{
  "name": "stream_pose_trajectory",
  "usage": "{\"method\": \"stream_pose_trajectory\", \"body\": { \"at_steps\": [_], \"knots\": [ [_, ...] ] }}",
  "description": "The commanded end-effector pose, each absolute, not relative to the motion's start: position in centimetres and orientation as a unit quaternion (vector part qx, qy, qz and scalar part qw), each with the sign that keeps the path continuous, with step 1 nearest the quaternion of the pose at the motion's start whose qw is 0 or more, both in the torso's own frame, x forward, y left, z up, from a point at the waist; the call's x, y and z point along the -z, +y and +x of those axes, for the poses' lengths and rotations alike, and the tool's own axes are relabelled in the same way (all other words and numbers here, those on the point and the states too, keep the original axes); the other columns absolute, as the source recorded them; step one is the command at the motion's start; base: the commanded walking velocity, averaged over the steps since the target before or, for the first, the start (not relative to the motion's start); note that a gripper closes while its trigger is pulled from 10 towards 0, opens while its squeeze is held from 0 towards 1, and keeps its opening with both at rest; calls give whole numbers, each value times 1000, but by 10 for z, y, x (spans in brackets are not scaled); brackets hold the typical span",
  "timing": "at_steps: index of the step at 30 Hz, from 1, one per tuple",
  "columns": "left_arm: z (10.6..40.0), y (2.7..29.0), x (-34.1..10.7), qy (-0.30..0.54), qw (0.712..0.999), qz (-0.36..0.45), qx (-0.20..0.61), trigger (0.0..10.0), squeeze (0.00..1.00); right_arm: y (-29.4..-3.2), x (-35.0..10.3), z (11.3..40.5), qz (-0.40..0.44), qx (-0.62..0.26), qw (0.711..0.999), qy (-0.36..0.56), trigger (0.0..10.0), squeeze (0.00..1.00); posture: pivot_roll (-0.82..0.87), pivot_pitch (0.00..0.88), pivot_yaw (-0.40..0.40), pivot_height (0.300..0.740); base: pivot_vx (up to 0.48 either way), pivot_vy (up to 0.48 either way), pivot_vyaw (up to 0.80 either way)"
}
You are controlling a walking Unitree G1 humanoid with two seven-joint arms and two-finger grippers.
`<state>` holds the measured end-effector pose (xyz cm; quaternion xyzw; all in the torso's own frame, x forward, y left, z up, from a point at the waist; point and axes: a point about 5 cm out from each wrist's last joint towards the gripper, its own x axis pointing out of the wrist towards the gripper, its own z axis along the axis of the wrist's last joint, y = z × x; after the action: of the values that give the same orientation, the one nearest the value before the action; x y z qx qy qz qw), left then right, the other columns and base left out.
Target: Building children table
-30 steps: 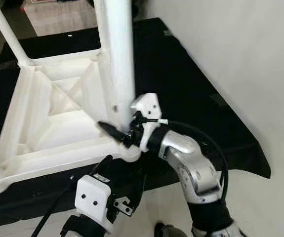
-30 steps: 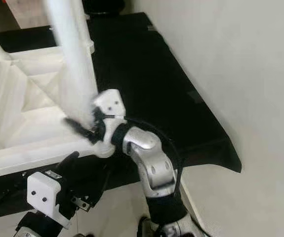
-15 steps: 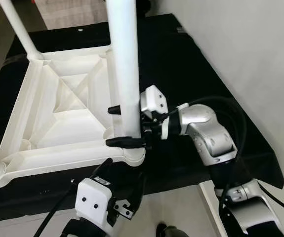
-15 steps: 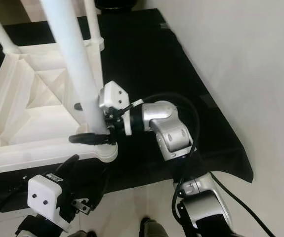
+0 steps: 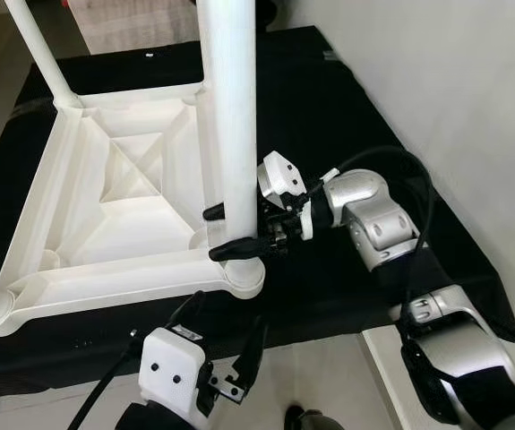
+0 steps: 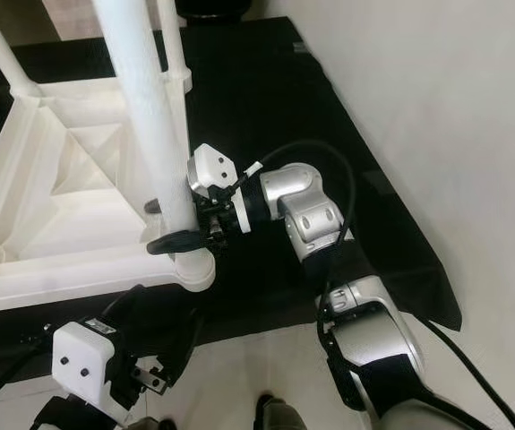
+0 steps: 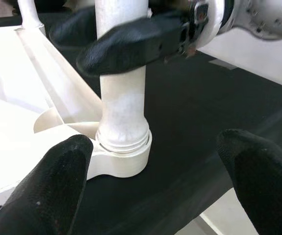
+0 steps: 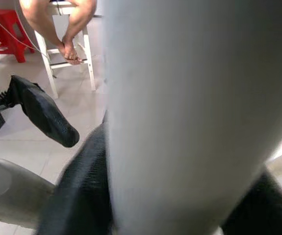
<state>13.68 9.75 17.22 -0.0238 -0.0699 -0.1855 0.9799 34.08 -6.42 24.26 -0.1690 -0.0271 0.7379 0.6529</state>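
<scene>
Right gripper (image 5: 232, 229) clasps the leg (image 5: 230, 125) low, just above the near-right socket of the upturned table (image 5: 105, 210); left gripper (image 5: 224, 340) released below; stiff, light, slippery plastic, I judge.

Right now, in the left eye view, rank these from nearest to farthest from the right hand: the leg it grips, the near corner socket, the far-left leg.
1. Leg: between the right hand's fingers.
2. Corner socket: just below the hand, at the table's near corner.
3. Far-left leg: at the opposite corner, farthest.
</scene>
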Motion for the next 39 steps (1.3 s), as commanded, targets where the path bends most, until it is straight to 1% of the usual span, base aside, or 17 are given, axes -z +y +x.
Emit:
{"method": "stream_pose_trajectory", "body": {
  "at_steps": [1, 8, 10, 11, 12, 13, 14, 15, 17, 20, 24, 25, 29, 30, 31, 32, 39],
  "knots": [
    [134, 97, -172, -63, 980, -21, 187, 10000, 0, -62, -246, 343, -180, -733, 655, -32, 0, 0, 44, 232, -16, 740, 0, 0, 0],
    [134, 97, -173, -63, 980, -23, 188, 10000, 0, -72, -245, 348, -171, -699, 692, -48, 0, 0, 30, 237, -19, 740, 0, 0, 0],
    [135, 97, -173, -65, 980, -25, 188, 10000, 0, -72, -243, 344, -137, -623, 767, -66, 0, 0, 13, 243, -31, 740, 0, 0, 0],
    [135, 97, -173, -65, 980, -25, 188, 10000, 0, -72, -243, 344, -137, -623, 767, -66, 0, 0, 13, 243, -31, 740, 0, 0, 0],
    [135, 97, -173, -65, 980, -25, 189, 10000, 0, -64, -238, 341, -137, -493, 855, -81, 0, 0, 9, 247, -30, 740, 0, 0, 0],
    [135, 97, -173, -65, 980, -25, 189, 10000, 0, -64, -238, 341, -137, -493, 855, -81, 0, 0, 9, 247, -30, 740, 0, 0, 0],
    [135, 98, -174, -65, 979, -26, 190, 10000, 0, -54, -224, 321, -81, -371, 923, -57, 0, 0, -2, 251, -21, 740, 0, 0, 0],
    [136, 99, -174, -66, 979, -25, 192, 10000, 0, -47, -216, 302, -65, -298, 951, -48, 0, 0, -3, 256, -9, 740, 0, 0, 0],
    [136, 99, -174, -66, 979, -25, 192, 10000, 0, -47, -216, 302, -65, -298, 951, -48, 0, 0, -3, 256, -9, 740, 0, 0, 0],
    [138, 100, -173, -65, 978, -25, 196, 10000, 0, -22, -211, 287, -31, -305, 951, -40, 0, 0, -7, 235, 0, 740, 0, 0, 0],
    [140, 100, -172, -66, 978, -24, 198, 10000, 0, -7, -215, 298, -30, -353, 934, -44, 0, 0, -7, 225, -6, 740, 0, 0, 0],
    [140, 100, -172, -67, 978, -23, 195, 10000, 0, -5, -216, 298, -27, -365, 929, -46, 10000, 0, -4, 227, -12, 740, 0, 0, 0],
    [140, 101, -173, -69, 979, -22, 189, 10000, 0, -1, -222, 297, -20, -420, 905, -57, 10000, 0, -3, 228, -11, 740, 0, 0, 0],
    [140, 102, -173, -69, 980, -21, 188, 10000, 0, 0, -227, 297, -17, -458, 886, -68, 10000, 200, -3, 227, -10, 740, 0, 0, 0],
    [140, 102, -173, -69, 980, -21, 188, 10000, 0, 0, -227, 297, -17, -458, 886, -68, 10000, 200, -3, 227, -10, 740, 0, 0, 0],
    [140, 102, -173, -69, 979, -22, 190, 10000, 0, -2, -233, 294, -7, -491, 868, -72, 10000, 1000, -4, 226, -9, 740, 0, 0, 0],
    [140, 101, -172, -67, 979, -24, 193, 10000, 0, -26, -259, 303, -40, -579, 807, -108, 10000, 1000, 5, 228, -16, 740, 0, 0, 0]
  ]
}}
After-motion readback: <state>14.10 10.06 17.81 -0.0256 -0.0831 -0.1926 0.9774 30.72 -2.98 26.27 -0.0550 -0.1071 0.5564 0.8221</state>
